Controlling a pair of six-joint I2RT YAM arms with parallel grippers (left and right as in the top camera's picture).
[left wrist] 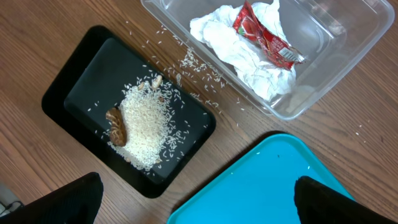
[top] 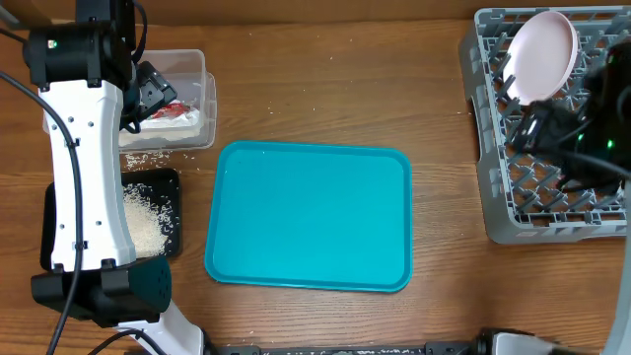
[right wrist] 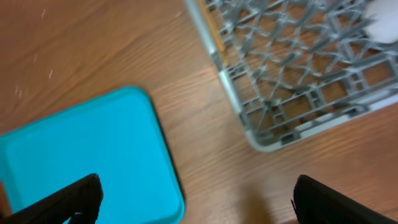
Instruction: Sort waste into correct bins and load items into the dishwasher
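The clear tub (top: 192, 69) at the back left holds a crumpled white tissue (left wrist: 249, 59) and a red wrapper (left wrist: 267, 37). In front of it the black tray (left wrist: 78, 93) carries a heap of rice (left wrist: 146, 124) and a brown scrap (left wrist: 116, 127). A pale round plate (top: 542, 54) stands on edge in the grey dish rack (top: 513, 192) at the right. My left gripper (left wrist: 199, 199) hangs open and empty, high over the clear tub and black tray. My right gripper (right wrist: 199, 196) is open and empty, above the dish rack.
A large teal tray (top: 311, 217) lies in the middle with nothing on it but a few grains. Loose rice (left wrist: 199, 68) is scattered on the wood between tub and black tray. A thin wooden stick (right wrist: 214, 34) shows along the rack's near wall.
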